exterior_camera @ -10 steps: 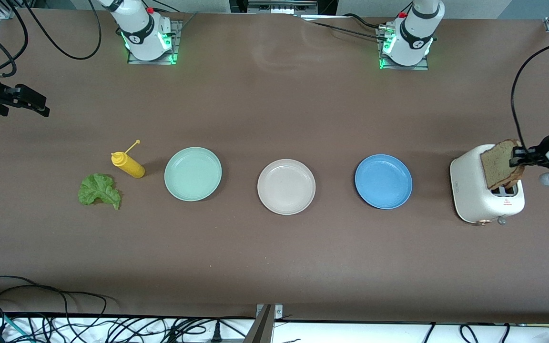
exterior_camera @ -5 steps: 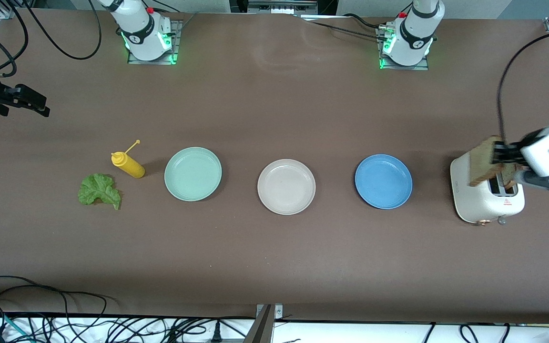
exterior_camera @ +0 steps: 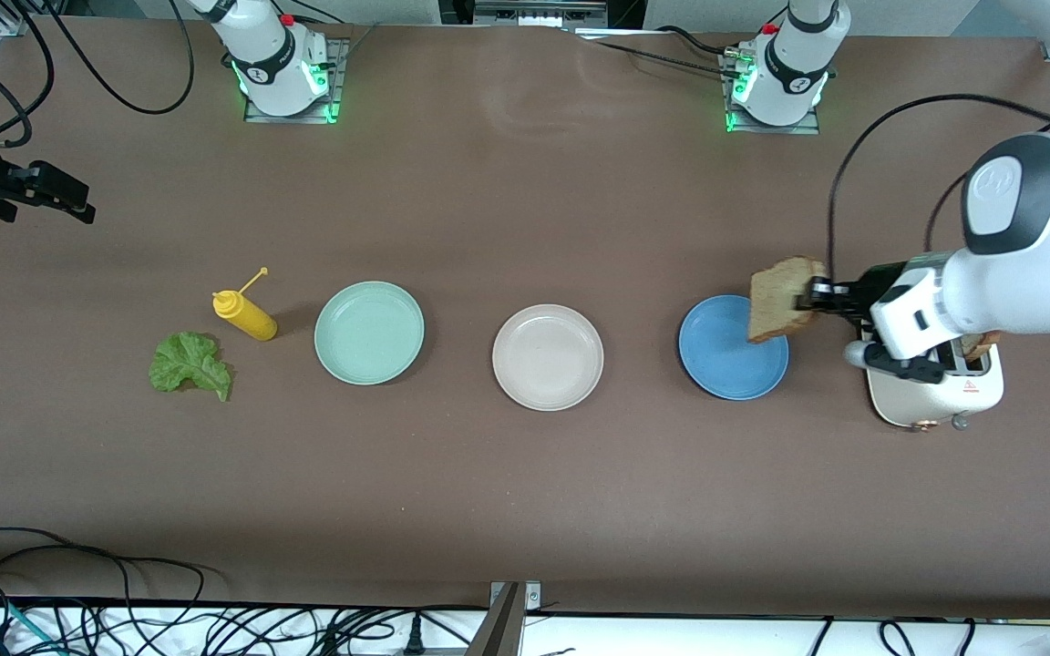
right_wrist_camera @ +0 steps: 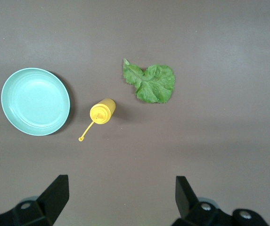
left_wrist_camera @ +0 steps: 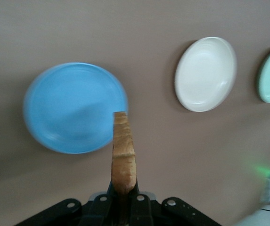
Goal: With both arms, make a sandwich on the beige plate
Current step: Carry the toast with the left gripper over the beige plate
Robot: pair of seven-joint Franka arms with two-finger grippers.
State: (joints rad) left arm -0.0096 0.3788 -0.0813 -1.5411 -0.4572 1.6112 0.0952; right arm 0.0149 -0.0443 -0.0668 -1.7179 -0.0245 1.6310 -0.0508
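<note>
1. Bread (exterior_camera: 782,298) is in transit: the left claw (exterior_camera: 815,296) is clamped tight on one edge of a slice and carries it over the rim of the blue plate (exterior_camera: 721,360) at the edge nearest the toaster (exterior_camera: 931,396).
2. The step in hand looks like the first one, bringing the bottom slice to the beige plate (exterior_camera: 548,357).
3. That plate sits bare in the middle of the bench (exterior_camera: 525,492), between the blue plate and the mint plate (exterior_camera: 368,332).
4. The next move, I judge, calls for carrying the slice on past the blue plate, turning it flat and letting go low over the beige one.
5. The slice is square, speckled tan-brown with a darker crust; it hangs on edge, and the left wrist view shows it narrow and upright.
6. A second slice (exterior_camera: 979,343) pokes from the toaster at the left arm's end of the bench.
7. Lettuce (exterior_camera: 190,364) lies ruffled and green toward the right arm's end, just beside the mustard bottle (exterior_camera: 246,315) and a little nearer the camera.
8. The right claw (right_wrist_camera: 120,195) waits with fingers spread wide and nothing in them, high over the lettuce and bottle.
</note>
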